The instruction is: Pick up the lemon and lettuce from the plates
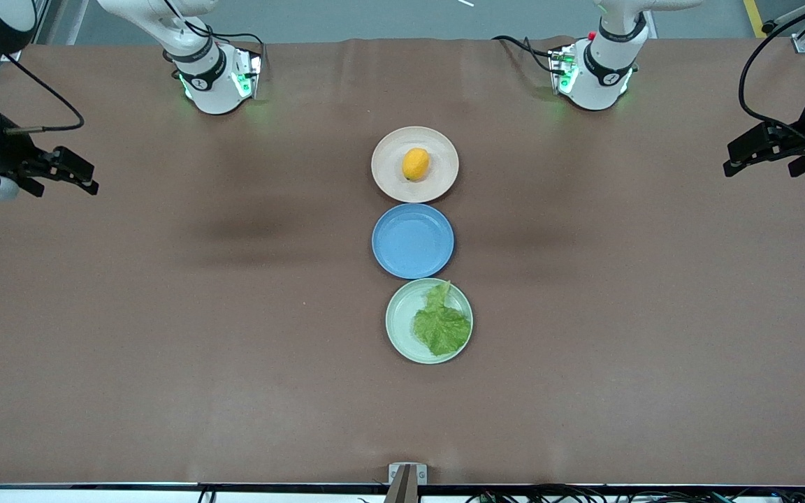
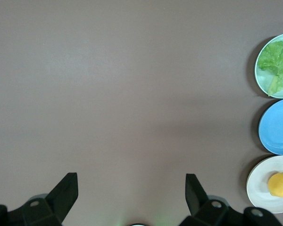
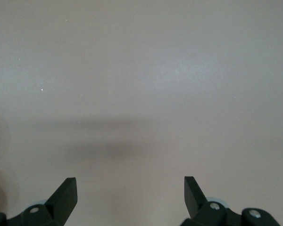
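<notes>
In the middle of the table, three plates sit in a row. The lemon [image 1: 416, 163] rests on the beige-pink plate [image 1: 385, 175], the one closest to the robot bases, and the lettuce [image 1: 440, 323] lies flat on the mint green plate [image 1: 398, 323], closest to the front camera, with its leaf bunched toward the left arm's side of the plate. A blue plate [image 1: 413, 239] with nothing on it sits between them, just about touching both.

Both arms are parked way out at the table ends, nothing grabbed yet. The left gripper [image 1: 741, 158] hangs over bare tabletop with fingers spread wide and holding nothing; same deal for the right gripper [image 1: 75, 175] at its own end.

My guess for doing it right: come straight down over the lemon's narrow width so it doesn't roll. For the lettuce, pinch near the thicker stem and don't scrape the plate.
</notes>
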